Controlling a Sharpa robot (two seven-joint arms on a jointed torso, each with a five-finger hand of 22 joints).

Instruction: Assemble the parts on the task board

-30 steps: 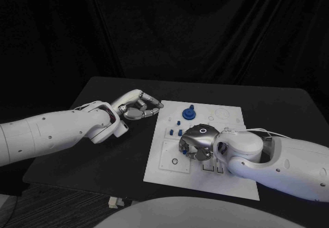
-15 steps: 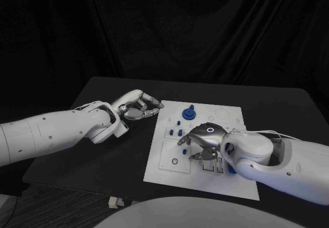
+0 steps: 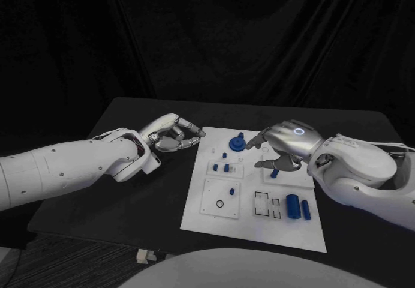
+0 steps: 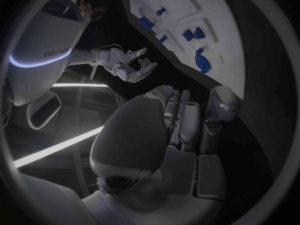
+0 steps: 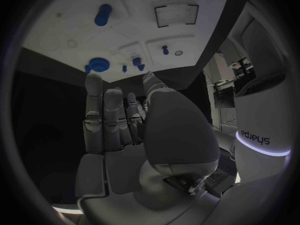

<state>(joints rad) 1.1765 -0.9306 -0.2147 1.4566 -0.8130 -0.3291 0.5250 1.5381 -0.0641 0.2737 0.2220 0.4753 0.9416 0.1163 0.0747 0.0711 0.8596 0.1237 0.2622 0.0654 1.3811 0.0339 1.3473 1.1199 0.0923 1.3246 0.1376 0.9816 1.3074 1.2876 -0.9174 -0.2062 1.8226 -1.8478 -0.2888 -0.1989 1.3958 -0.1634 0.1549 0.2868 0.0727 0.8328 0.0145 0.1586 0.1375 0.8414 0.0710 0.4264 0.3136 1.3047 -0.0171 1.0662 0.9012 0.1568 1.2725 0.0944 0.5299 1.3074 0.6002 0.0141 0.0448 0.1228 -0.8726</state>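
Plainly two blue cylinders (image 3: pixel 298 205) (side by side) on task board (image 3: pixel 250 225)

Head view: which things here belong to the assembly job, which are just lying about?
Job:
task board
round blue part
two blue cylinders
small blue parts
right hand, above the board

Just there:
black table
left hand, off the board
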